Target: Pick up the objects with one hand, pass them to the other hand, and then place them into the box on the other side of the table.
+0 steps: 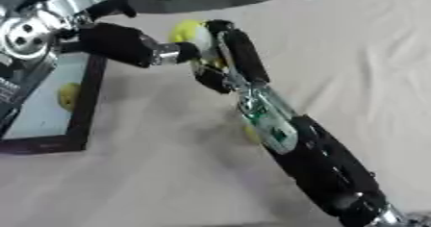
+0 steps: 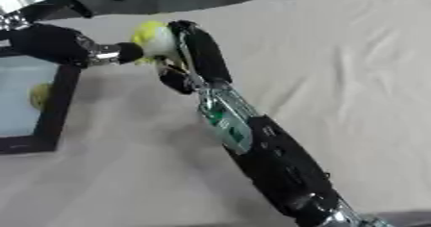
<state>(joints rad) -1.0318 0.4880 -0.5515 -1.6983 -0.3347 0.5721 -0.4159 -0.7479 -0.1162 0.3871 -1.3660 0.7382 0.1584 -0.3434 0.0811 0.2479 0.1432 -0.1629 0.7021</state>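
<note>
The right hand curls round a small yellow ball that looks light and smooth, best cupped whole by the left hand, whose fingers I can make out.

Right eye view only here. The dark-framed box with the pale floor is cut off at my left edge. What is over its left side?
Observer: In the left eye view, a black panel with white lettering covers the left edge of the dark-framed box.
Operator: Left arm clear of the box?
Observer: No. Its round silver joint overlaps the box's far corner in the picture.
Operator: Anything beside the right forearm?
Observer: A yellowish patch shows at the left edge of the black right forearm. I cannot tell what it is.
</note>
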